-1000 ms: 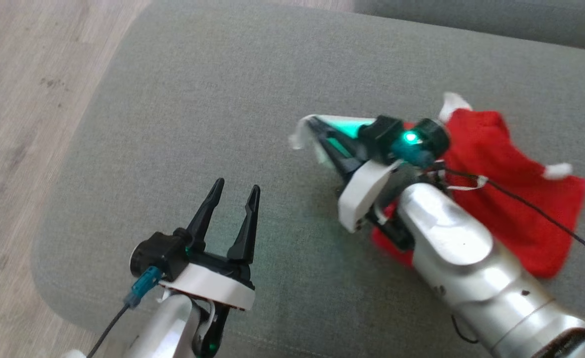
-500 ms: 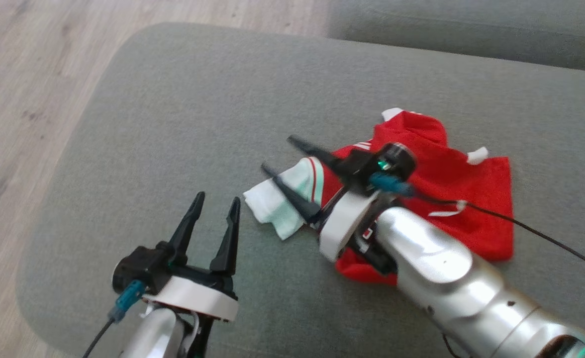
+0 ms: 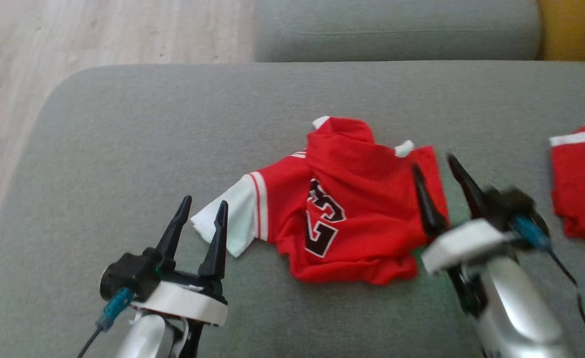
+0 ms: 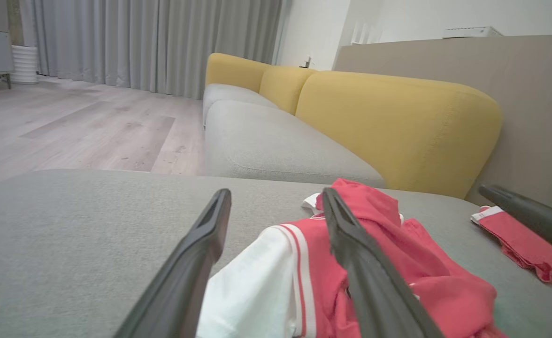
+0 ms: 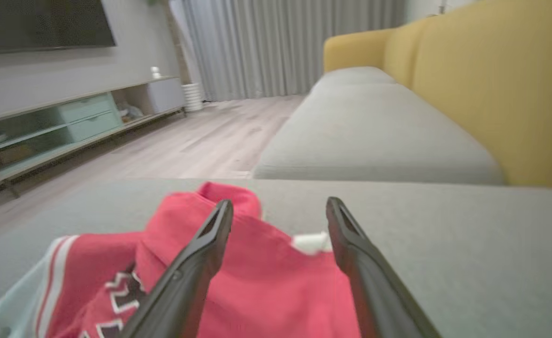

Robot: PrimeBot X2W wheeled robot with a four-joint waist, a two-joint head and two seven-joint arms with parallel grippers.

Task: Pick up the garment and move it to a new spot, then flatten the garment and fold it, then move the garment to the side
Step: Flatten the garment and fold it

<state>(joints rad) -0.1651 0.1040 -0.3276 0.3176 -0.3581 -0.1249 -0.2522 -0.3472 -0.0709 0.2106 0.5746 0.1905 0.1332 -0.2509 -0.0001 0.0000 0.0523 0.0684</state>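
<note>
Here, noted garment point(image 3: 357, 199) mid-frame, long axis left-right — white sleeve point(image 3: 233, 219) just beside left gripper point(image 3: 205, 200), right gripper point(image 3: 433, 161) at its right edge; found both spread wide, empty.

Left gripper point(image 4: 275, 191): fingers are held apart, nothing gripped. Red garment point(image 4: 379, 263) with white sleeve point(image 4: 257, 286): laid crumpled on grey cushion point(image 4: 69, 234), seen between and behind the fingers. Second red piece point(image 4: 515, 239): laid apart at right. Yellow backrest point(image 4: 398, 126) and wooden floor point(image 4: 69, 126) are seen beyond.

Red garment point(image 3: 372, 199), white sleeve point(image 3: 233, 219), black numerals point(image 3: 325, 221), grey cushion point(image 3: 148, 129)
</note>
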